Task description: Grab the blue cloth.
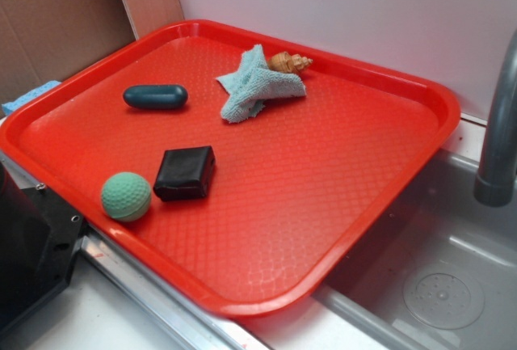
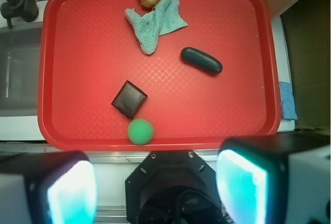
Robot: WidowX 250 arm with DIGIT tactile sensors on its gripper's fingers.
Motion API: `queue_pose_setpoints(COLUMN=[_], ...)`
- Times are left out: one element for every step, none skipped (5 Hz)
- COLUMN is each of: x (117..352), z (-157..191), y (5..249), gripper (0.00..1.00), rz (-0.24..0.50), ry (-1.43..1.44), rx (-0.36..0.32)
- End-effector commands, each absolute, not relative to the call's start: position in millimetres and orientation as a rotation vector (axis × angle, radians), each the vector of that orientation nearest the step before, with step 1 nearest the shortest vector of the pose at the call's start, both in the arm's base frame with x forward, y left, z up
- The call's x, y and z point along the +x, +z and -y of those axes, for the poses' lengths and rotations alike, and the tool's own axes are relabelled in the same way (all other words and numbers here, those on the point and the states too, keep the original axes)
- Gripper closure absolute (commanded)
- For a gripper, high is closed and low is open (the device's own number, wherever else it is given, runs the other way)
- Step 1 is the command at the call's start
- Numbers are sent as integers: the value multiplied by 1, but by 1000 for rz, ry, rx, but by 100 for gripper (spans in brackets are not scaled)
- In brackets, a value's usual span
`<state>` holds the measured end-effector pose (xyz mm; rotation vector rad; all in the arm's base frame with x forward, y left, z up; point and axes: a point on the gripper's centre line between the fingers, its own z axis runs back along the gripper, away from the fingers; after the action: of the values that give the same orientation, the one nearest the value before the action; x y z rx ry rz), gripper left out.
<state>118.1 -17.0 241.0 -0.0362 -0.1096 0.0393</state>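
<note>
Pincer fingers (image 2: 70, 193) blurred, cut by bottom edge; faucet (image 1: 497, 124) cropped.

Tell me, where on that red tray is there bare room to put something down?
The red tray's sink-side end is bare. Crowded: the far edge with blue cloth and seashell; the near edge with black block and green ball.

From the wrist view, the 2 fingers (image 2: 72, 190) fill the lower corners as blocky shapes with black upper edges, pale grey outer sides and glowing aqua-white inner pads. Between them sits a black, roughly octagonal base housing (image 2: 173, 185) with 2 small screws near its top edge and a dark ringed hollow at its centre. In the exterior view, a black boxy robot part (image 1: 32, 241) shows 2 small silver screws.
</note>
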Motion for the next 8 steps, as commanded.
queue_pose_setpoints(x=[118,120,126,136,157,181,206,226], z=[17,15,12,13,15,15,15,14], y=[241,242,238,225,204,180,160,141], gripper=[0,0,0,0,0,0,0,0], rz=[110,121,123,245,299,332,370,387], ry=[39,58,79,183,270,337,319,342], rx=[-36,-36,-33,-36,34,45,43,74])
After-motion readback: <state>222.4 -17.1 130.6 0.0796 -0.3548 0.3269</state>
